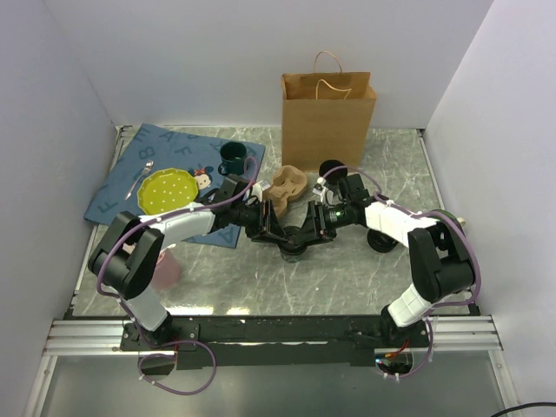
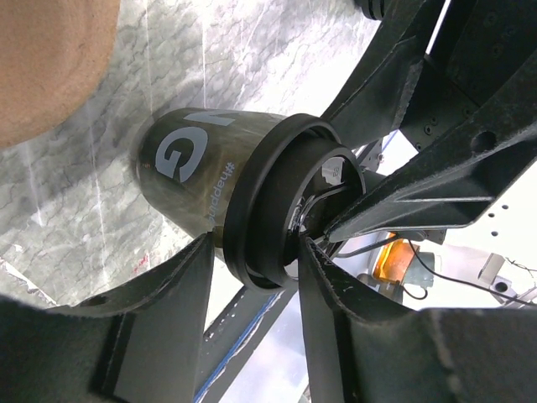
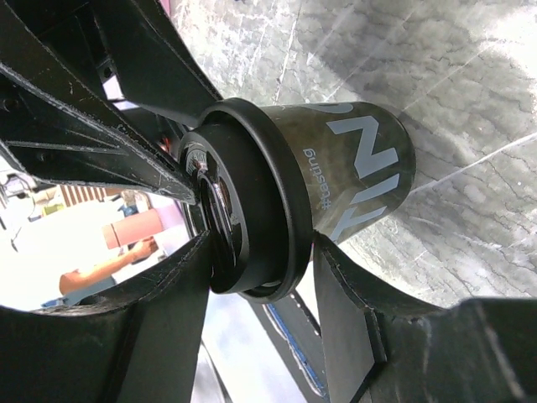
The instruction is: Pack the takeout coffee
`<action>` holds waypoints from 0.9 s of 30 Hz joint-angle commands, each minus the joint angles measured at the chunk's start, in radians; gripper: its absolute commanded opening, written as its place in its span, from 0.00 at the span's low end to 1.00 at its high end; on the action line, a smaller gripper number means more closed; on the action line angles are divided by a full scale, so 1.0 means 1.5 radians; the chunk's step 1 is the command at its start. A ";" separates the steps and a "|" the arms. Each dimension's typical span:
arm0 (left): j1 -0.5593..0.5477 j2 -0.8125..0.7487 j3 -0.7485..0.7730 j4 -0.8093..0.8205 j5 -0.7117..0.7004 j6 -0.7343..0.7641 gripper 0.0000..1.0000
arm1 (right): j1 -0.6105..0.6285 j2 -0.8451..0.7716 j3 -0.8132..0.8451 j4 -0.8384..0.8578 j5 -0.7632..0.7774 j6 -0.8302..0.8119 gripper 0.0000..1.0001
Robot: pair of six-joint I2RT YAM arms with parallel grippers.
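The takeout coffee [image 1: 294, 249], a dark paper cup with pale lettering and a round black lid, sits low at the middle of the marble table, between the two arms. My left gripper [image 1: 280, 233] comes at it from the left and my right gripper [image 1: 309, 233] from the right. In the left wrist view the cup [image 2: 197, 159] lies sideways in the picture, and the left gripper [image 2: 256, 243] pinches its lid [image 2: 260, 210] across top and rim. In the right wrist view the right gripper [image 3: 260, 243] clasps the same lid [image 3: 260, 193], one finger on the lid's top, the other under its rim against the cup [image 3: 361, 168].
A brown paper bag [image 1: 327, 109] stands open at the back. A pulp cup carrier [image 1: 289, 187] lies just behind the grippers. On the blue mat [image 1: 130, 174] at the left are a green mug [image 1: 233, 158] and a yellow-green plate [image 1: 167, 191]. A pink cup [image 1: 167, 268] stands near the left arm.
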 commanded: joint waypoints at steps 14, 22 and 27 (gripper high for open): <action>0.000 0.056 0.038 -0.074 -0.048 0.085 0.56 | 0.012 0.055 0.080 -0.143 0.119 -0.115 0.37; 0.000 0.068 0.040 -0.031 -0.006 0.074 0.56 | 0.014 0.048 0.085 -0.143 0.117 -0.104 0.36; 0.000 0.077 0.044 -0.024 0.003 0.067 0.56 | 0.019 0.050 0.092 -0.146 0.118 -0.104 0.36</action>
